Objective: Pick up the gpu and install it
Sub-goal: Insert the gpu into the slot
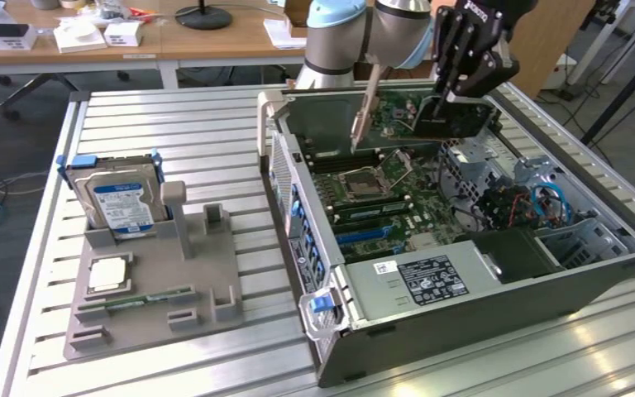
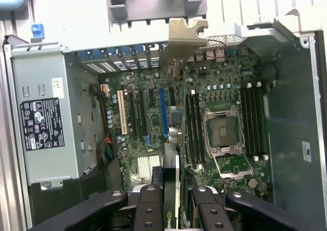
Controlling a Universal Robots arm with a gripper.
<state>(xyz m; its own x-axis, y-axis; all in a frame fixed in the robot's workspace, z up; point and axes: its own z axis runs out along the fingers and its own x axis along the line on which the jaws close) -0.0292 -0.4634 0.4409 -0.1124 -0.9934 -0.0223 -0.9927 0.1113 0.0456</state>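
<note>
Exterior view, its left to its right: well clear of the case [image 1: 295,190], on that view's left, sits a tray [image 1: 152,265] w/ hard drive [image 1: 119,198] and memory stick [image 1: 136,299]; neither is the job. Over the case's open top, at its far end, the gripper [image 1: 450,103] is pinching the gpu [image 1: 433,122], jaws pressed on both faces. The card hangs on edge above the board, not seated. Wrist view: card is edge-on between the fingers [image 2: 148,205], w/ bracket [image 2: 185,34] near the case's rear wall and its edge approx parallel to the blue slot [image 2: 163,108], just beside that line. Handling, my guess: stiff, light, fragile, so hold by shroud/edges, not components. Room: open above the case; tight at its rear wall, and inside it the memory slots [image 2: 194,129] and cpu socket [image 2: 223,134] lie close beside the card.
</note>
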